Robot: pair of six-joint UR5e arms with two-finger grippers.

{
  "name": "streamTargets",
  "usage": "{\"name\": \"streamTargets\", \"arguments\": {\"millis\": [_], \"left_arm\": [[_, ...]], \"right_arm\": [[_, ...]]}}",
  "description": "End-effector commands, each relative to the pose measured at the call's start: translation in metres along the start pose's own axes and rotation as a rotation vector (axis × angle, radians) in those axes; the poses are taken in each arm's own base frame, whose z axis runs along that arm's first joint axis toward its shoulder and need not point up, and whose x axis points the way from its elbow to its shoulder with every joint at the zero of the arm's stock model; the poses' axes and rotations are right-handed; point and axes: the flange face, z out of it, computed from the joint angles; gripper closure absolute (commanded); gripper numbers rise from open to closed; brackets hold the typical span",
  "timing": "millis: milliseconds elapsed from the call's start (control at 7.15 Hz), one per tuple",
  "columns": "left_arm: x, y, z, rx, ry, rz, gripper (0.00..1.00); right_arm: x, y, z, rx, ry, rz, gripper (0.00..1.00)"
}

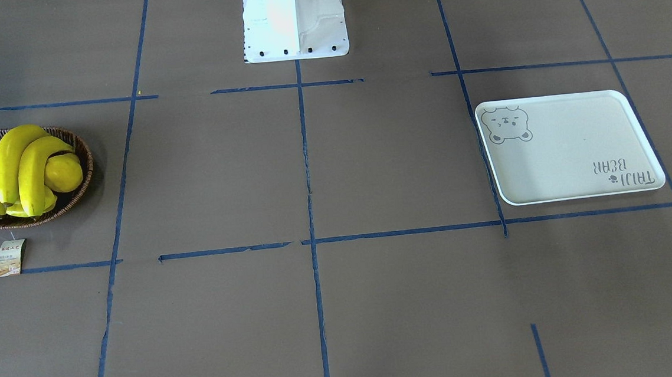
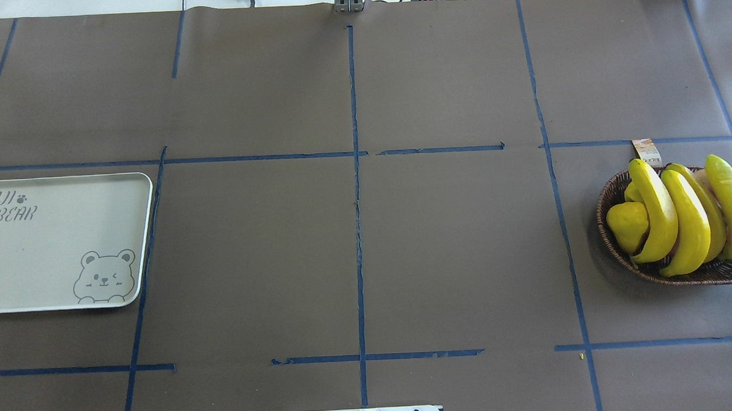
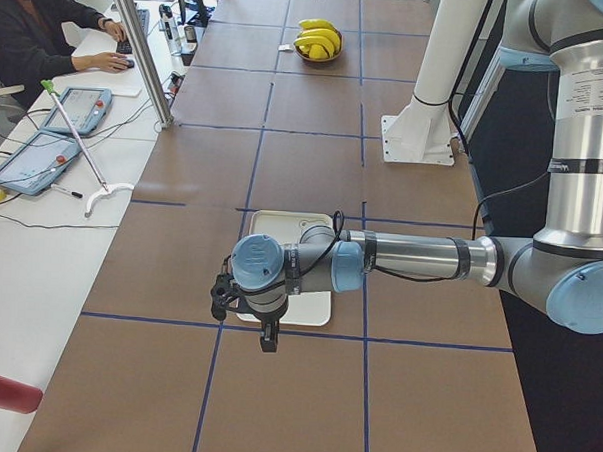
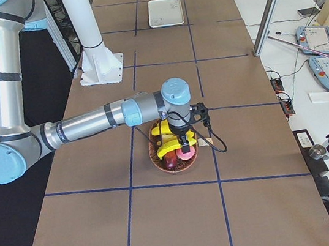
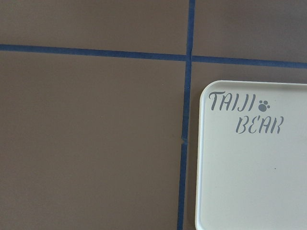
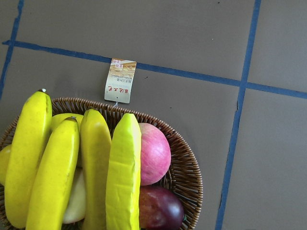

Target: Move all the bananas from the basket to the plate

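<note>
Cream-white, the plate [image 2: 59,243] lies flat at the table's left end. The left gripper [image 3: 267,343] hangs over its edge, and I cannot tell whether its fingers are parted. Well apart, at the right end, the wicker basket [image 2: 702,272] holds the bananas [image 2: 688,222] side by side beside a lemon [image 2: 626,225]. The right gripper [image 4: 187,149] hangs above them, its state equally unclear.

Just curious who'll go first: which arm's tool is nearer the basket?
Right. The right tool hangs just above the wicker basket; the left tool hovers by the bear tray, far from it.
</note>
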Motion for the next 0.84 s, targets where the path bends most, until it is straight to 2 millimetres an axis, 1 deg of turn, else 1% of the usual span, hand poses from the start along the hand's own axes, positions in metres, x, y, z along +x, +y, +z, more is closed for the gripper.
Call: {"name": "streamTargets", "arguments": {"millis": [0,140,280,420,699], "left_arm": [[0.000,0.001,0.000,0.000,0.000,0.002,0.00],[0.000,0.001,0.001,-0.001,0.000,0.002,0.00],[0.000,0.000,0.000,0.001,0.000,0.004,0.00],[0.000,0.000,0.000,0.001,0.000,0.004,0.00],[0.000,-0.001,0.000,0.008,0.000,0.010,0.00]], "right_arm": [[-0.036,0.021,0.036,0.009,-0.018,-0.018,0.00],[-0.044,0.023,0.044,-0.012,-0.025,-0.037,0.00],[-0.047,0.026,0.064,-0.055,-0.026,-0.058,0.00],[-0.051,0.029,0.075,-0.078,-0.021,-0.073,0.00],[-0.044,0.033,0.100,-0.123,0.008,-0.070,0.00]]}}
